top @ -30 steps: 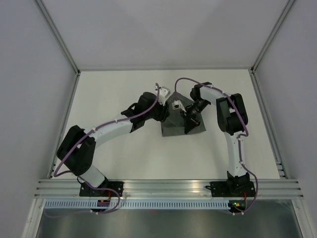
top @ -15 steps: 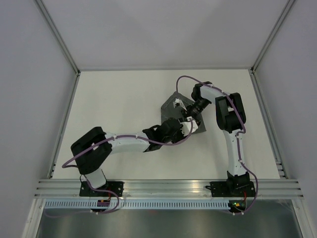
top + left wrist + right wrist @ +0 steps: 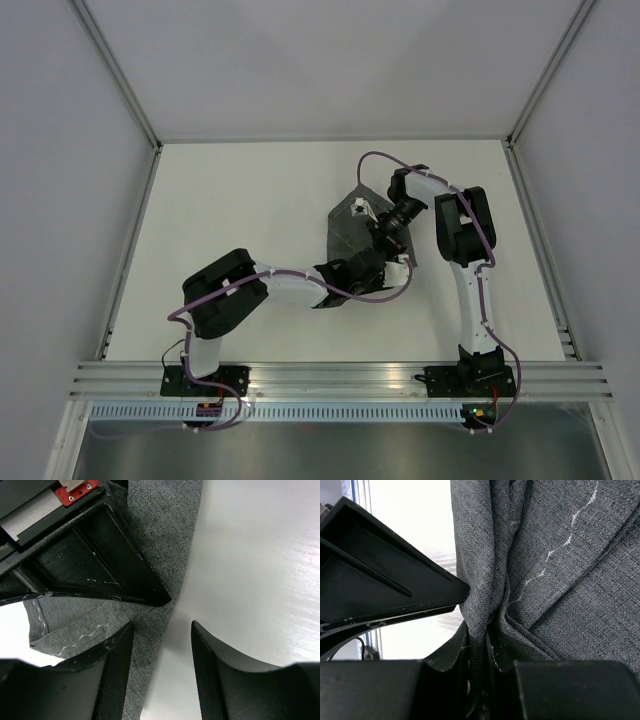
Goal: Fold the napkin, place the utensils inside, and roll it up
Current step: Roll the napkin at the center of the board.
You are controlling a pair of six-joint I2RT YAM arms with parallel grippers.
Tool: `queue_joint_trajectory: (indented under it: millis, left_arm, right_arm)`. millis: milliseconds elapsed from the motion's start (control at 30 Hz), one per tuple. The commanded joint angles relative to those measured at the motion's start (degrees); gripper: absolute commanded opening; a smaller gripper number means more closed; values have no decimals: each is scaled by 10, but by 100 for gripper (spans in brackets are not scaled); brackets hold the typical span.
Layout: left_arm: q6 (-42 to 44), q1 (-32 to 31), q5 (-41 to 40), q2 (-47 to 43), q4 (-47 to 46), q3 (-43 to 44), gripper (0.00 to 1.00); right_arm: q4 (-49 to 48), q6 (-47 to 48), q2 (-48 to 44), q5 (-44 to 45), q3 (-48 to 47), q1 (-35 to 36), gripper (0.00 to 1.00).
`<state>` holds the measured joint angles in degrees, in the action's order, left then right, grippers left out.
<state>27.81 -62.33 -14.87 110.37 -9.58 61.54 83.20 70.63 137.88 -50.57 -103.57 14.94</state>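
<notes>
**White table [image 3: 230,200], grey booth: pinched napkin [image 3: 342,228] fold could slip or bunch**

Nearest is the left gripper [image 3: 161,630]. Its jaws are apart over the napkin's near edge, one finger above cloth and the other above bare table, holding nothing. Closing there may catch only the hem or drag the cloth crooked.

Just beyond, the right gripper [image 3: 477,647] is clamped on a raised ridge of the napkin, with layers bunched between its fingers. Unmatched pulls by the two arms could tear the ridge free or twist the fold off square. The cloth looks limp and textured, so it should hold in the pinch but sag wherever unsupported. Both tools sit very close, so a swing by either risks a collision.

The napkin lies right of centre, mid-table, rumpled and partly lifted. It is probably roughly five-sided, with a pointed far end, but the arms hide much of it from above. No utensils are in view, so the tucking step cannot be judged.

Surface and room: aluminium rail [image 3: 340,378] at the near edge, plain white table, grey walls [image 3: 300,60] behind and on both sides.
</notes>
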Motion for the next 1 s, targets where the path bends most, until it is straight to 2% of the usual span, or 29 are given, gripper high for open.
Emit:
queue_joint_trajectory:
  millis: [0,367,533,867,967]
  left_arm:
    - [42,1,-15,20,-21,17,55]
    - [79,6,-37,27,-59,-6,54]
    - [103,-3,-60,0,-123,-45,55]
    - [103,-1,-17,23,-91,-27,54]
    - [97,4,17,32,-62,-17,50]
  right_arm:
    - [0,36,37,65,-2,-4,18]
    - [0,31,47,75,-7,-4,17]
    - [1,28,47,74,-8,-4,17]
    - [1,25,51,76,-10,-4,17]
    - [2,26,48,76,-10,-4,17]
